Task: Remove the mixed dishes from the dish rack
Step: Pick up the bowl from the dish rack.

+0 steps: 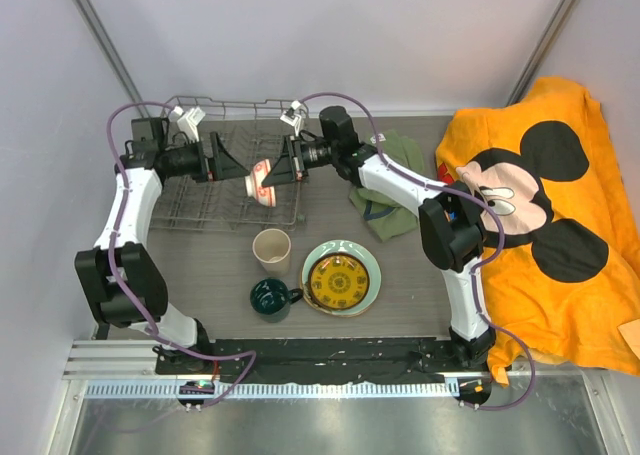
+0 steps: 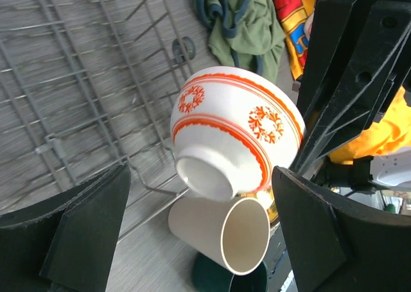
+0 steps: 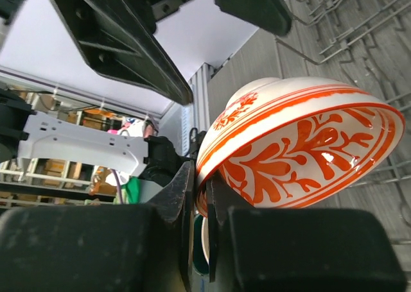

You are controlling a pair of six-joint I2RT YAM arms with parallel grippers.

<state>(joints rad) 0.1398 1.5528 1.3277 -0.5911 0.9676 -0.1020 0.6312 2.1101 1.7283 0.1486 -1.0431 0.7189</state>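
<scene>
A small red-and-white patterned bowl (image 1: 260, 183) hangs tilted above the front right corner of the grey wire dish rack (image 1: 200, 200). My right gripper (image 3: 204, 189) is shut on the bowl's (image 3: 302, 144) rim, one finger inside and one outside. My left gripper (image 2: 199, 221) stands open, its fingers (image 2: 83, 228) wide on either side of the bowl (image 2: 234, 128) and apart from it. On the table in front of the rack stand a beige cup (image 1: 271, 247), a dark green mug (image 1: 269, 297) and a small yellow patterned plate (image 1: 338, 280) lying on a pale green plate (image 1: 365, 258).
An olive-green cloth (image 1: 385, 190) lies to the right of the rack, under my right arm. A large orange cartoon-mouse towel (image 1: 540, 205) covers the table's right side. The rack's (image 2: 83, 80) wires show bare below the bowl.
</scene>
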